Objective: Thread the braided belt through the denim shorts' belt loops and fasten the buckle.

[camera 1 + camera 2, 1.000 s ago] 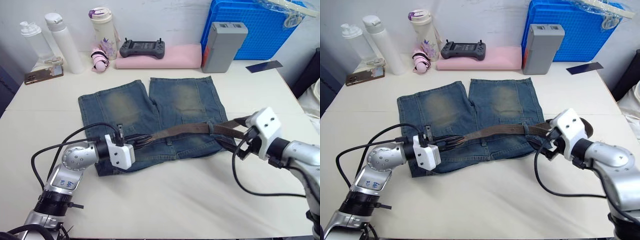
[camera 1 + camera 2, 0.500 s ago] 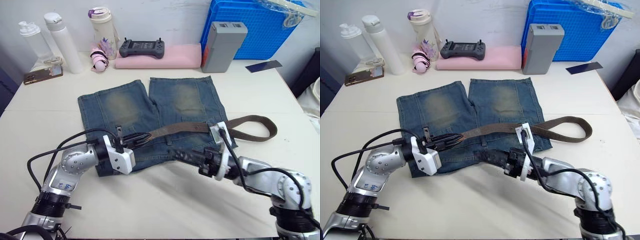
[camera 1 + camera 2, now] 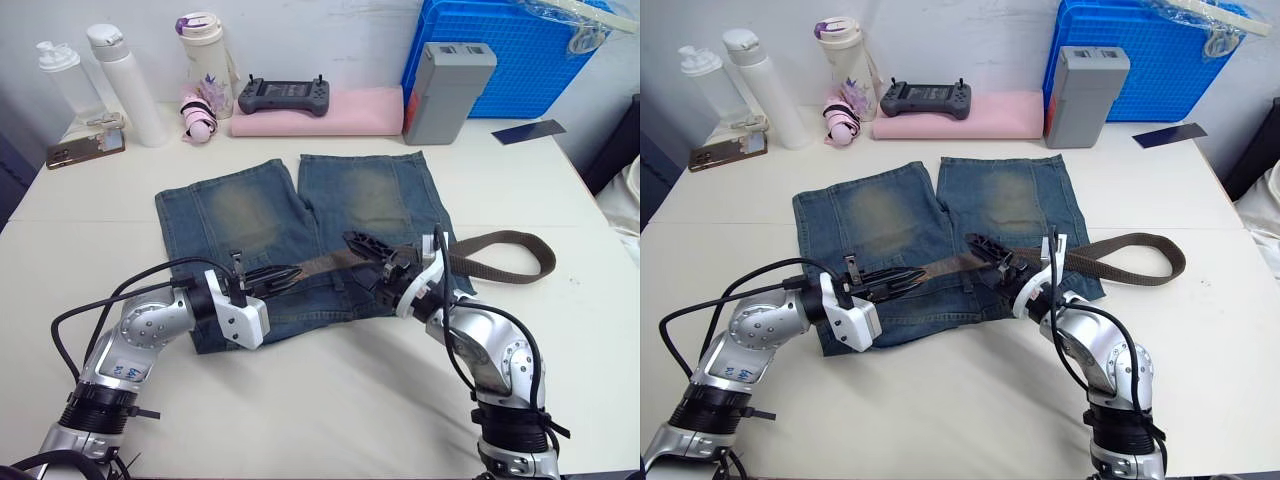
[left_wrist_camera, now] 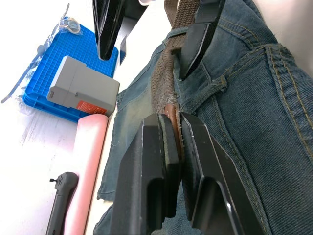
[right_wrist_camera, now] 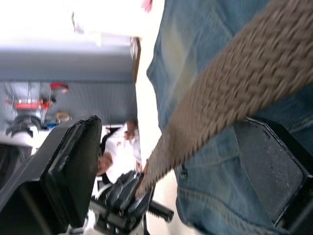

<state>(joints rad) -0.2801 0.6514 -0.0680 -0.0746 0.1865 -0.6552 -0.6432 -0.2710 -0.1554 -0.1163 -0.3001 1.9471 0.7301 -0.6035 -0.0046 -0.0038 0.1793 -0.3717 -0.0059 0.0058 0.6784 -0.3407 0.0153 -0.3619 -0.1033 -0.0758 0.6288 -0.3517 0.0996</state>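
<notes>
Behind denim shorts (image 3: 300, 230), bottles (image 3: 120, 70); left gripper (image 3: 285, 277) pinches braided belt (image 3: 500, 245), right gripper (image 3: 378, 262) wide astride it.

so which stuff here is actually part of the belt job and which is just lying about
Part of the job:
- dark brown braided belt
- faded blue denim shorts
- left gripper, shut on the belt's end
- right gripper, open, straddling the belt

Lying about:
- blue plastic crate
- grey box
- pink folded cloth
- dark grey controller
- white bottles

no readable text, orange label on grey box (image 4: 88, 106) too small to read
</notes>
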